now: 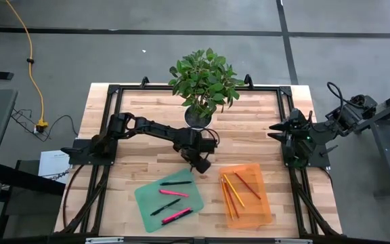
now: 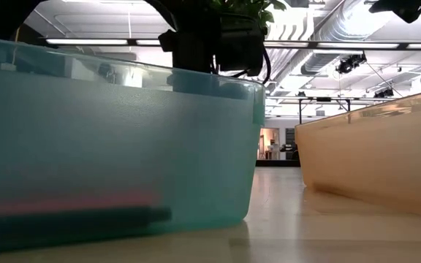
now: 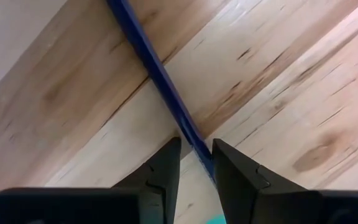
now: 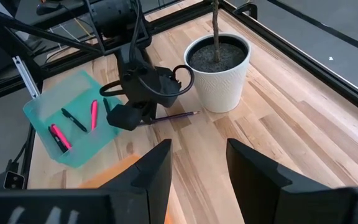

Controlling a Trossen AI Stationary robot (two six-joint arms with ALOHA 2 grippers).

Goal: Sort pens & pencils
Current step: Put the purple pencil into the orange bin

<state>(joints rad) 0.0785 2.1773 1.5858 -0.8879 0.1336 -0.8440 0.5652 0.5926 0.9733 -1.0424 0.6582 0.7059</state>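
Pens (image 1: 175, 197): five counted in the high view, three black and two pink, all lying in the teal tray (image 1: 145, 200) at lower centre-left of the frame. Pencils (image 1: 234, 191): about four in the orange tray (image 1: 263, 210) at lower centre-right, orange, yellow and one red; exact count uncertain. One further pencil, dark blue-violet (image 4: 174, 116), lying between the open fingers of the left gripper (image 1: 200, 165) just above the teal tray's upper right corner; in the left wrist view it runs from between the fingers (image 3: 166, 171) out across the boards. Right gripper (image 4: 197, 163): fingers spread, nothing between them, parked at the table's right edge in the high view. Potted plant (image 1: 204, 80): one, white pot, upper centre of the table. Surface: pale wooden plank table (image 1: 141, 159) with a black frame. Room: grey floor, yellow cable at upper left; the low view shows ceiling ducts and strip lights beyond the trays.
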